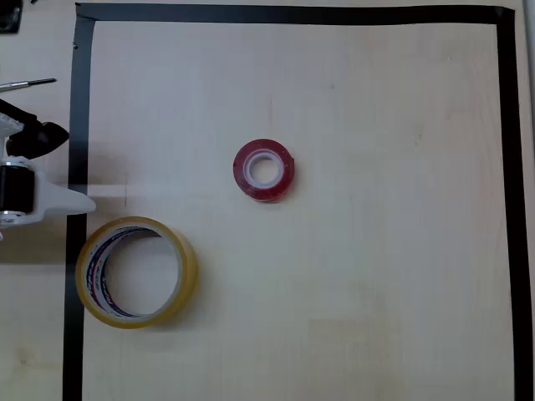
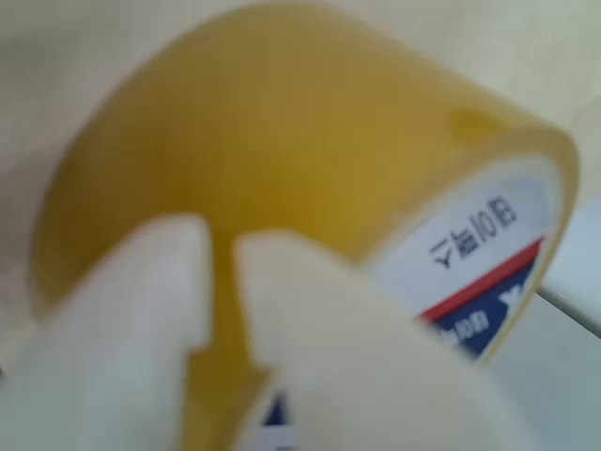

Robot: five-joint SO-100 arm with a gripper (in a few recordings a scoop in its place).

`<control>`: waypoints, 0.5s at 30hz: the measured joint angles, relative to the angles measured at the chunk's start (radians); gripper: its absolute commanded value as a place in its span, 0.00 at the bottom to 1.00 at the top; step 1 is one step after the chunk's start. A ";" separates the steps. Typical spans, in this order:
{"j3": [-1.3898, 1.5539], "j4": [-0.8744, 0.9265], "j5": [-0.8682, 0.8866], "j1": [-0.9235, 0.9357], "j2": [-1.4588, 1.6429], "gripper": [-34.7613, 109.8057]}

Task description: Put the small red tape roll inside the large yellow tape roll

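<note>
Overhead, count: one small red tape roll (image 1: 263, 170), one large yellow tape roll (image 1: 137, 271), one gripper (image 1: 79, 203), all on or over a pale wooden tabletop (image 1: 376, 251) outlined with black tape (image 1: 77, 125).
Small red tape roll: lies flat, hole up, near the middle of the tabletop, somewhat toward the top edge; its white core faces the overhead camera.
Large yellow tape roll: lies flat at the left edge of the tabletop, toward the lower left corner, overlapping the black tape; red and blue print shows on its white inner core.
Gripper, place: enters from the left edge in the overhead view, its white fingertip over the black tape just above the large yellow tape roll; whether it touches the roll cannot be told.
Red roll relative to gripper: well apart, to the right and slightly up in the overhead view.
Wrist view: large yellow tape roll (image 2: 310, 160) looms close and blurred behind two white fingers (image 2: 113, 319).
Gripper, state: fingers (image 2: 310, 319) stand a narrow slit apart with nothing between them.
</note>
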 measured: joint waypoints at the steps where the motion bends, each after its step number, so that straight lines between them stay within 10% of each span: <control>1: 0.000 0.000 0.000 0.000 0.000 0.24; 15: -0.744 -0.066 -0.008 -0.084 -0.818 0.25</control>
